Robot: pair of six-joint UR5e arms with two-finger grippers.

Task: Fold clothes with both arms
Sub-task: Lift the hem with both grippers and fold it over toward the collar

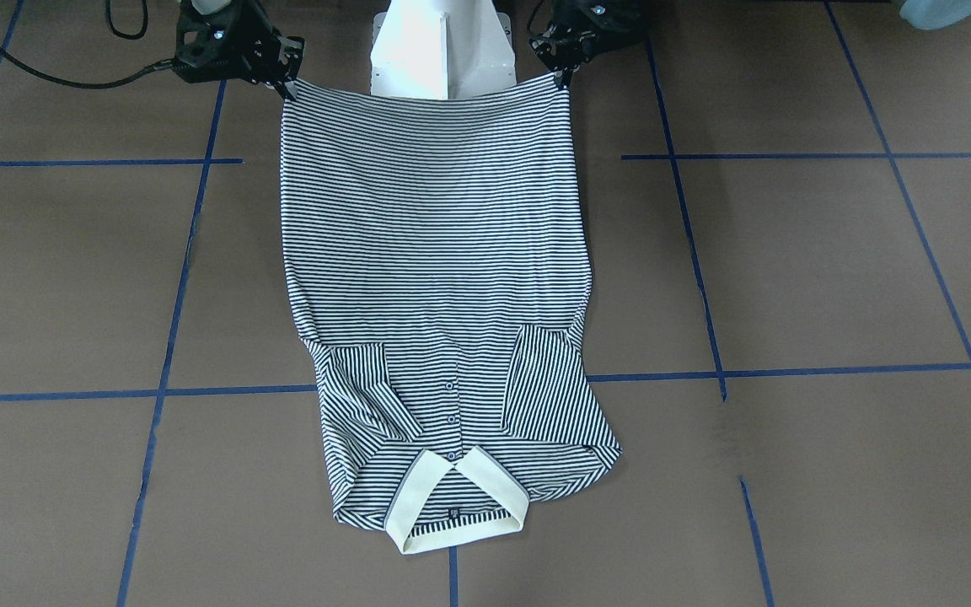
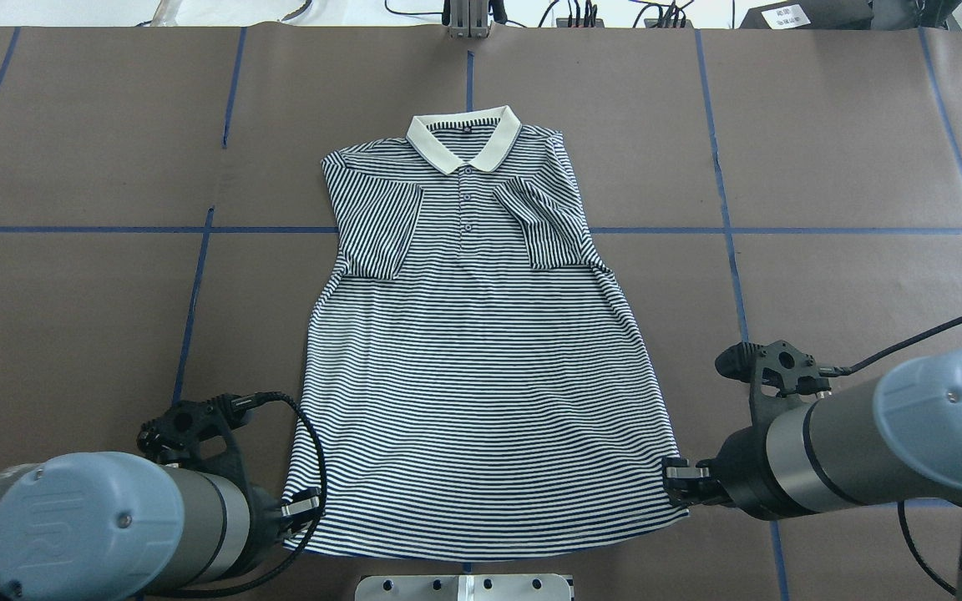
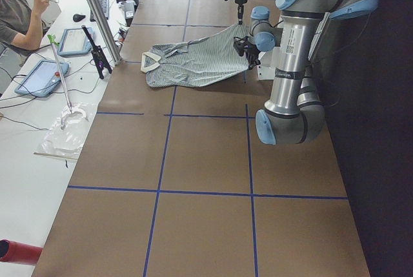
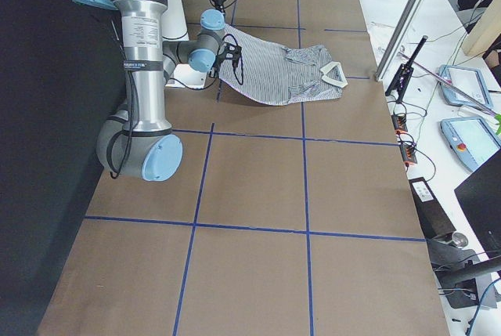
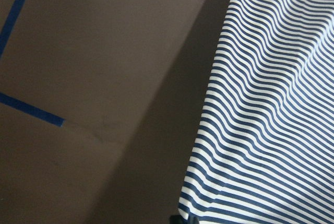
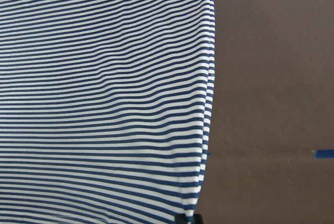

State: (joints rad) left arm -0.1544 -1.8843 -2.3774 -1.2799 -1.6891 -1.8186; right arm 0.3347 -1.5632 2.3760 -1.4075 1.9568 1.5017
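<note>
L jaws closed tight on one hem corner of polo shirt (image 2: 481, 334), R jaws likewise on the other corner; fabric pinched in both. Hem edge stretched taut btwn the two, running right in front of white pedestal (image 1: 439, 51). Side views: this hem end is raised off the counter (image 2: 72, 317), w/ shadow under it. L arm (image 2: 88, 526) and R arm (image 2: 882, 434) come in either side of pedestal, wrists low, black cables looping off each. Shirt front-up, body sloping down away from pedestal to lie flat at far end. Both short sleeves (image 2: 381, 225) folded inward over chest, one each side of button placket (image 2: 467, 196). Cream collar (image 2: 498, 150) at the end farthest from pedestal, flat on counter, open in a V. Blue tape lines (image 2: 197, 275) grid the brown surface; one passes under the chest. Person (image 3: 16, 12) seated at side desk, well apart from pedestal, beyond collar end.
</note>
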